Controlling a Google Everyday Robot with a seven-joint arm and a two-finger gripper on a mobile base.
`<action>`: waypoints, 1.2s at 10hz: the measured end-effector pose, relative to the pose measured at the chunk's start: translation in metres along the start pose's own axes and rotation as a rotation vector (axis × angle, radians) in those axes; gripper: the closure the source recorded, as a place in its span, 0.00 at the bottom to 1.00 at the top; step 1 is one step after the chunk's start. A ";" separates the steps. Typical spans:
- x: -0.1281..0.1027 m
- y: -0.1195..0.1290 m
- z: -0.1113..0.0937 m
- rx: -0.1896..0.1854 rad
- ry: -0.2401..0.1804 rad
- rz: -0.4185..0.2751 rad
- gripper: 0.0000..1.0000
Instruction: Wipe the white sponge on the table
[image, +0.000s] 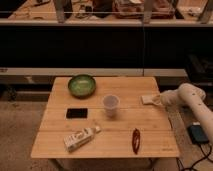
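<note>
Since the tool (159, 99) comes in over the right edge of the table (60, 145), the white sponge (148, 99) lies directly to its left, at its tip; they look touching or overlapping. Whether the tool is apart, together or clamped on the sponge: cannot tell. The sponge sits flat near the right edge of the table, in the back half, with its long axis roughly left-right along the plank seams. The robot has only this arm (187, 95), which reaches in low from the right.

The cup (111, 105) stands upright to the left of the sponge and slightly nearer the front, apart from it. It is the closest obstacle if the wipe goes leftward. The green bowl (81, 85) is at the back left, well apart. The black phone (76, 113) lies flat left of the cup. The bottle (80, 139) lies on its side at the front left. A red object (135, 140), too small to identify, lies at the front, below the cup.

My judgement: bare wood runs in front of the sponge along the right edge, so strokes toward the front or short sideways strokes look safest. A long sweep left risks knocking the cup.
</note>
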 end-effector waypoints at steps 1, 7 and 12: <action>-0.016 -0.004 0.014 -0.017 -0.014 -0.029 1.00; -0.083 0.027 0.039 -0.133 -0.127 -0.176 1.00; -0.085 0.078 0.006 -0.192 -0.150 -0.230 1.00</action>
